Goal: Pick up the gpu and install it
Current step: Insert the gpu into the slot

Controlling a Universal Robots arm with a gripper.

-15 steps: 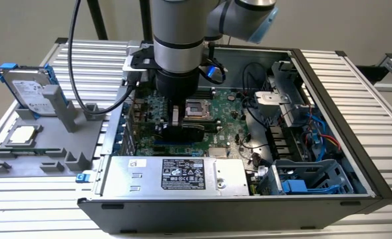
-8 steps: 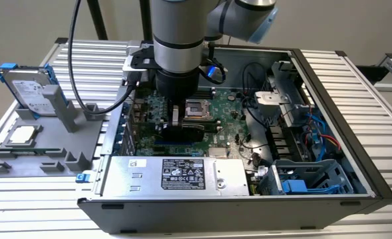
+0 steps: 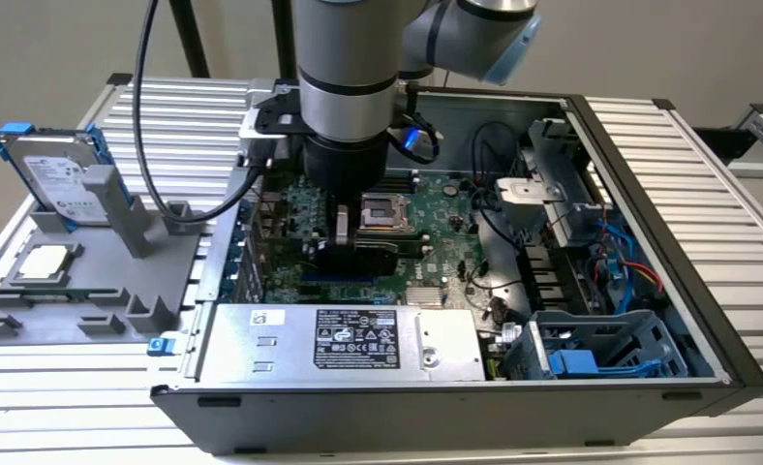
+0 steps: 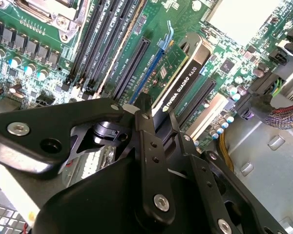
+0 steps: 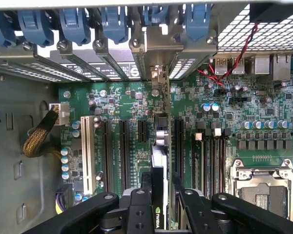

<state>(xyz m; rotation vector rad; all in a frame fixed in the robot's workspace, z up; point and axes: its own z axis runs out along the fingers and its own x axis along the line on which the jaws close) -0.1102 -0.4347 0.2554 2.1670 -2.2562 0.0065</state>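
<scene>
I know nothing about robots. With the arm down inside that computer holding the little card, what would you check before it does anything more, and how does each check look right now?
1. Grip: the black tool is closed on the thin green expansion card with the black cooler. Ok.
2. Card attitude: it stands on edge along the long black slots of the green motherboard. Ok.
3. Alignment with one slot: the card hides the slot beneath it. Cannot tell.
4. Silver end bracket meets the rear opening below the blue clips. Ok, as far as visible.
5. Fully seated: the contact edge is hidden. Cannot tell.
6. Loose braided cables lie off to the side of the card. Ok.
</scene>
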